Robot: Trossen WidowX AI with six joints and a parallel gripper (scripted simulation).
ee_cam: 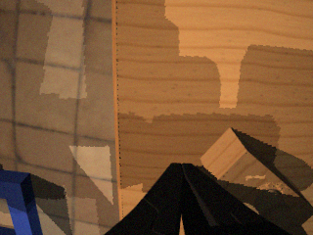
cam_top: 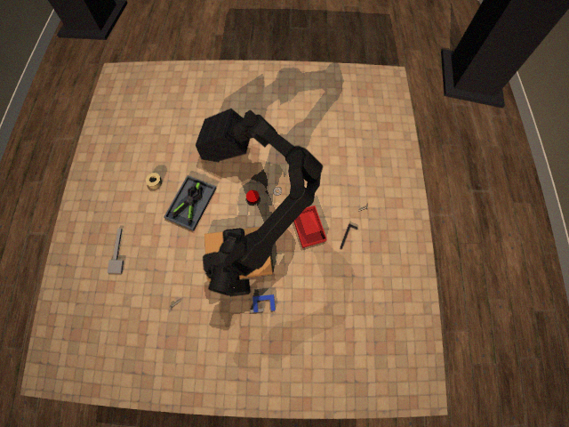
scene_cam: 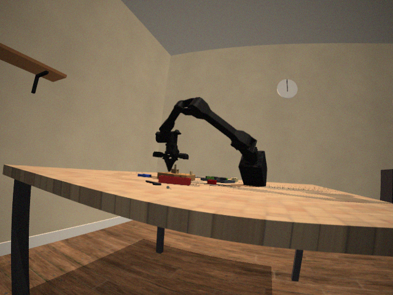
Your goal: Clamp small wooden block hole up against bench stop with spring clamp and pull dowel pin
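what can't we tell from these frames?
- Wooden block, wrist view: its pin end sits behind the shut gripper; hole and pin unreadable.
- Top view: the arm covers the block and most of the board.
- Spring clamp: in plain view from above, cropped at the wrist view's left edge.

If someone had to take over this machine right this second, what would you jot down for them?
Gripper: shut, holding nothing, hanging low over the board beside the block.
Block: on the board, pin not visible.
Clamp: apparently the blue C-shaped piece just beside the board.
Done: nothing visible.
Left: fetch clamp, clamp block to the stop, pull pin, set it down, withdraw arm.
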